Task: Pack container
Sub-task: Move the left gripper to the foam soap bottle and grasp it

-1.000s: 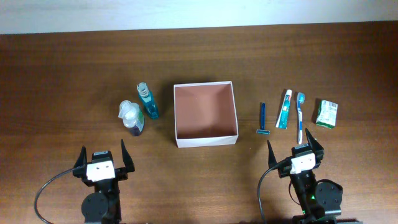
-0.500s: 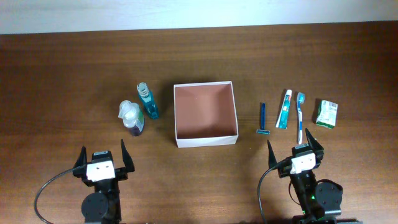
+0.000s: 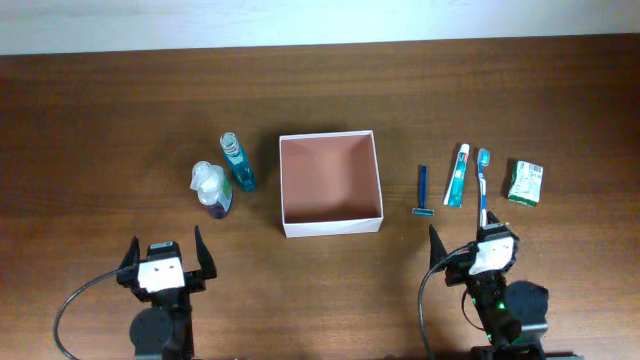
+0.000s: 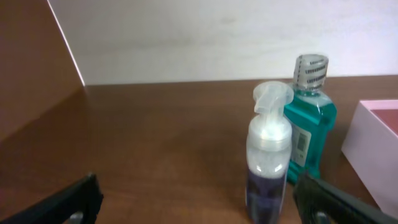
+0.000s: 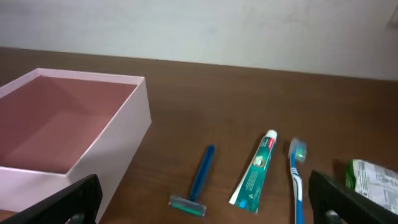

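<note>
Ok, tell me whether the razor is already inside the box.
No, the razor lies to the right of the box, outside its walls.

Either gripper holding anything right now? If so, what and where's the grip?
Nothing is held. The left gripper and the right gripper are both open with nothing between their fingers, short of the container.

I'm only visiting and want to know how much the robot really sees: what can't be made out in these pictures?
Green packet: print too small overhead; right wrist view cuts it off at the right edge.
Spray bottle: base cut off by the left wrist view's bottom edge.
Teal bottle: label blurred, left wrist view.
Container: only one corner shows in the left wrist view, at the right edge.
</note>
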Tool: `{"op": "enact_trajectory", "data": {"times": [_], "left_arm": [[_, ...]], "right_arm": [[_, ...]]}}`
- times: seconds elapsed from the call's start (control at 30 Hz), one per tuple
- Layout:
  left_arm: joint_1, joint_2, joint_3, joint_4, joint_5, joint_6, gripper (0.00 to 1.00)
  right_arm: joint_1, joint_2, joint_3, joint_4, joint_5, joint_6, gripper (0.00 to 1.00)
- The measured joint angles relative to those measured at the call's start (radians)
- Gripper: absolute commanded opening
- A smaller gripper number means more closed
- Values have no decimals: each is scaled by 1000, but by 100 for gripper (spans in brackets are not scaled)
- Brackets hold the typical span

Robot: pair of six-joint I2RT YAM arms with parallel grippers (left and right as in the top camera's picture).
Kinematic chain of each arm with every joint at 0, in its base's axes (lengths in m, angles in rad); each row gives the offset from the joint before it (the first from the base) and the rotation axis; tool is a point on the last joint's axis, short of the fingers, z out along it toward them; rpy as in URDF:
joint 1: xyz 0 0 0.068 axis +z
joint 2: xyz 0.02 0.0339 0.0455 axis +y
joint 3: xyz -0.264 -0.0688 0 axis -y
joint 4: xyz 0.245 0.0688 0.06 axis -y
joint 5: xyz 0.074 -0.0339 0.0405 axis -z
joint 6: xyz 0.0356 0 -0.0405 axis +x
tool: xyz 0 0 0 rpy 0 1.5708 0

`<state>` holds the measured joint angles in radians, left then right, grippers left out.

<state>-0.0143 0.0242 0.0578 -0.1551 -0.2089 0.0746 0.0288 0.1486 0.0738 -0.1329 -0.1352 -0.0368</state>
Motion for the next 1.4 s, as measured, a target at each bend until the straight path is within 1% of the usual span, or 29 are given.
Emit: {"op": "enact_trajectory", "data": {"times": [0.13, 0.23, 0.27, 0.3, 0.33, 0.37, 0.4, 0.43, 0.47, 0.5, 0.53, 0.6, 0.67, 0.77, 0.87, 1.1, 1.3, 1.4], "left_arm": [[0, 91, 120, -83, 0, -43, 99], [0, 241, 265, -113, 3, -87, 99], [0, 294, 318, -131, 8, -98, 99], [0, 371, 397, -193, 13, -103, 99], [0, 411, 433, -210, 17, -106, 99], [0, 490, 515, -292, 22, -110, 99], [0, 549, 573, -328, 28, -114, 99], [0, 620, 647, -388, 39, -117, 100], [0, 669, 701, -434, 48, -120, 99], [0, 733, 776, -491, 62, -121, 99], [0, 771, 818, -520, 70, -121, 99], [0, 877, 951, -679, 100, -122, 99], [0, 978, 1078, -827, 124, -124, 99], [0, 1051, 1147, -914, 138, -124, 99], [0, 1115, 1152, -974, 151, -124, 99], [0, 1251, 1182, -946, 200, -116, 99], [0, 1445, 1260, -939, 214, -62, 99], [0, 1496, 1295, -922, 214, -44, 99]], "right_arm": [[0, 159, 180, -107, 4, 11, 99], [1, 321, 388, -253, 6, 15, 99], [1, 396, 491, -334, 6, 14, 99], [1, 457, 573, -401, 7, 15, 99], [1, 504, 642, -487, 8, 16, 98], [1, 564, 722, -554, 8, 15, 98], [1, 604, 773, -599, 8, 15, 98], [1, 668, 860, -680, 8, 16, 98], [1, 702, 901, -716, 8, 15, 99], [1, 760, 980, -803, 8, 16, 98], [1, 800, 1032, -845, 7, 16, 99], [1, 863, 1113, -927, 7, 17, 98], [1, 901, 1159, -969, 8, 18, 98], [1, 924, 1170, -986, 22, 18, 99], [1, 935, 1170, -990, 39, 18, 99], [1, 943, 1170, -990, 46, 19, 99], [1, 963, 1171, -1005, 49, 19, 99], [1, 970, 1171, -1004, 49, 19, 98]]}}
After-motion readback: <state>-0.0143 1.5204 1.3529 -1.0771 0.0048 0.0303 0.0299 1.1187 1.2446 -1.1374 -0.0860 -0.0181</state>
